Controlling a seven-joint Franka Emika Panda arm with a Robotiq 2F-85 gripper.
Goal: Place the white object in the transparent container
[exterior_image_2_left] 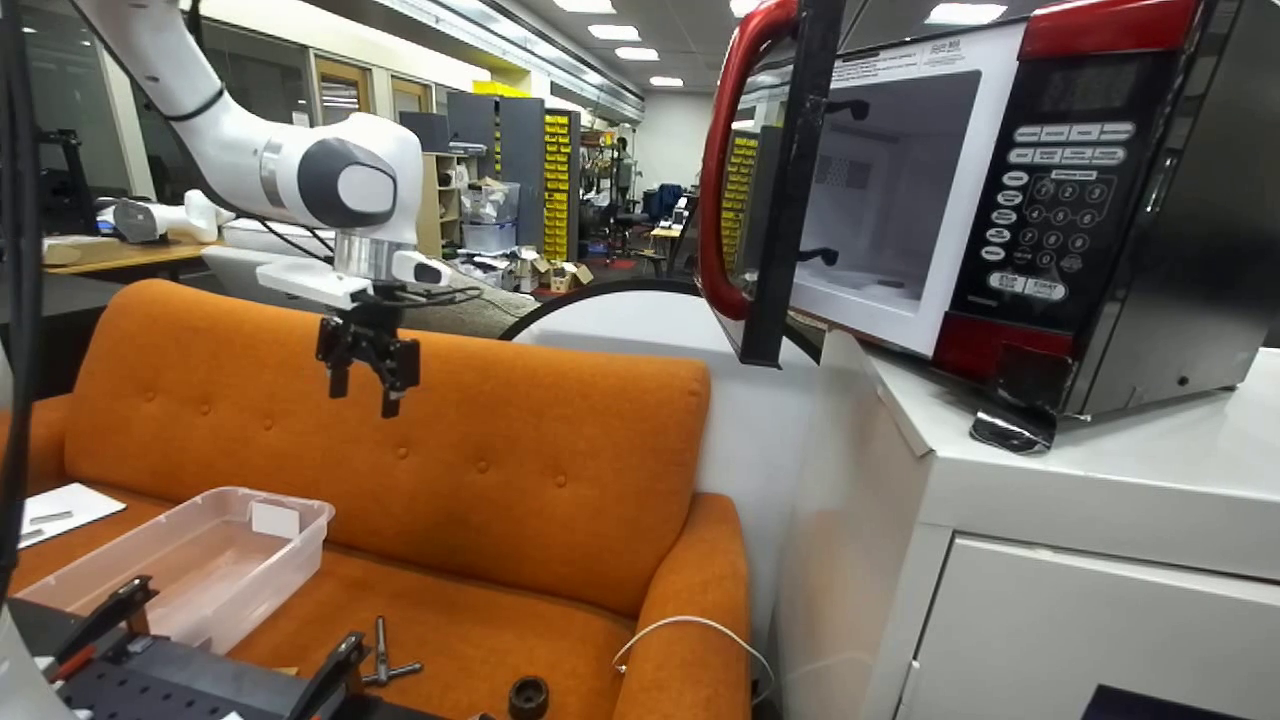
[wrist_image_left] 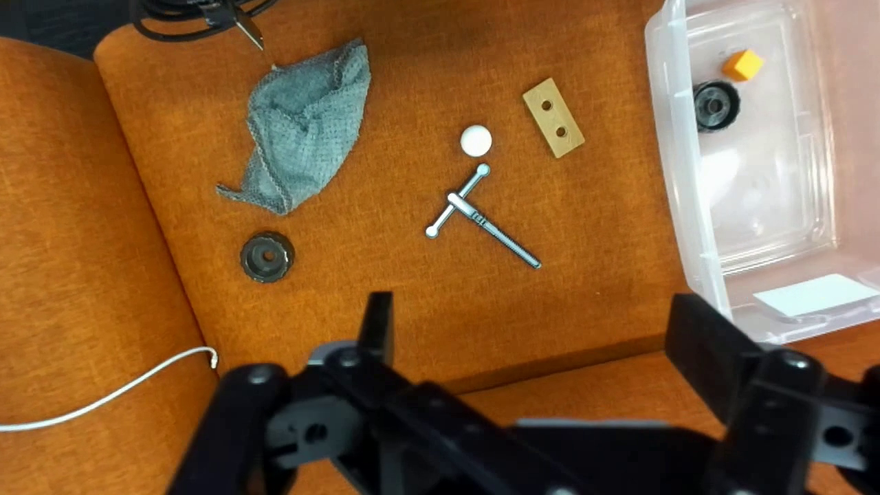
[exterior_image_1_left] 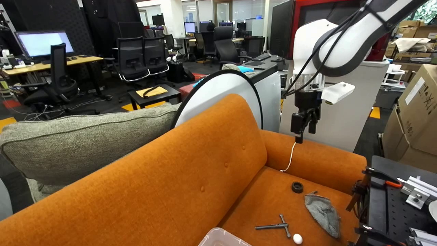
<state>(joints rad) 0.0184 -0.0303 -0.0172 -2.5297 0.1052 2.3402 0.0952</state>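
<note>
Orange sofa; one white ball (egg, perhaps) outside one container.

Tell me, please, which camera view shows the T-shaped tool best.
The wrist view: from above, it shows the whole T-shaped tool large and unblocked on the orange sofa. Both exterior views show it too, but smaller and at a slant.

Behind the orange sofa stand black chairs — ceiling lights glow white.
</note>
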